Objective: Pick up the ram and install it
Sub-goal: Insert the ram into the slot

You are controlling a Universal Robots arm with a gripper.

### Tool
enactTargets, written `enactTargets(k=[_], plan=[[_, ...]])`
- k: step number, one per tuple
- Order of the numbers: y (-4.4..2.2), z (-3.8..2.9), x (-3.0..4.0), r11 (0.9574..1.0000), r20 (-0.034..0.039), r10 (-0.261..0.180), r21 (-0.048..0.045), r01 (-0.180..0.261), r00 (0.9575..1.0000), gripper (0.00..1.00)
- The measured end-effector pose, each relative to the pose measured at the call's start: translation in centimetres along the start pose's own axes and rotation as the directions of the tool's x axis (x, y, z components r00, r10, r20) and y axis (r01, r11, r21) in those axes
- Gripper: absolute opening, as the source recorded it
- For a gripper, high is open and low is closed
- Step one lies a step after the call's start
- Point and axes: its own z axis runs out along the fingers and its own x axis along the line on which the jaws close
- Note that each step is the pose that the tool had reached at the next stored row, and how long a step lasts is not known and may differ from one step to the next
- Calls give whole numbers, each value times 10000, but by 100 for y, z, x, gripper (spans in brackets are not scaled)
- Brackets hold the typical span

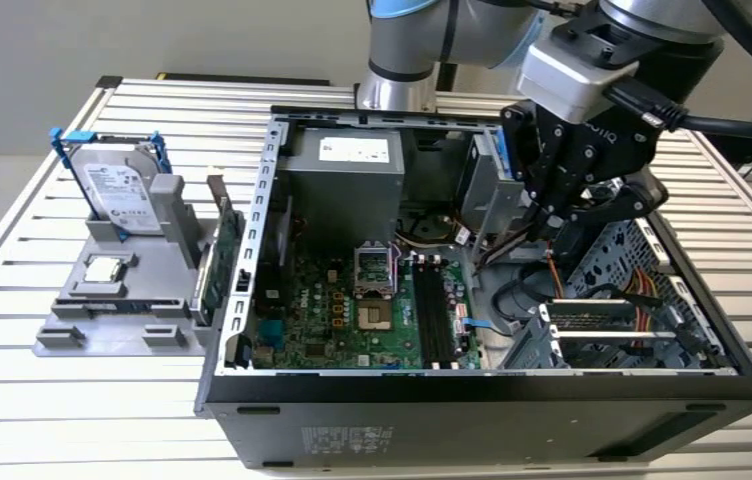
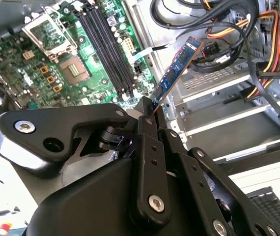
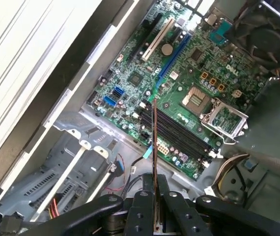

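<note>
Here, tool (image 2: 149, 112) clamping ram (image 2: 177, 66), memory slots (image 2: 108, 46) nearby, cables (image 2: 265, 34) just beside.

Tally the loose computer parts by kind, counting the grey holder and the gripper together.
hard drive: 1
silver chip: 1
green expansion card: 1
ram, held in the gripper: 1
Total: 4

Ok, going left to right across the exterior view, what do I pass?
In order: hard drive → green board standing on edge → processor socket → memory slots → ram → gripper clamped on it → orange and yellow cables.
</note>
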Motion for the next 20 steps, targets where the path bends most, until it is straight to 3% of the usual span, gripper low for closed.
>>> enactTargets(k=[5, 10, 15, 20], plan=[[0, 0, 0, 9983, -25, -589, -20, 589, 9983, 0], [0, 0, 0, 9931, -51, -1173, -44, 1173, 9931, 0], [0, 0, 0, 9846, -74, -1749, -68, 1748, 9846, 0], [0, 0, 0, 9724, -99, -2333, -97, 2332, 9724, 0]])
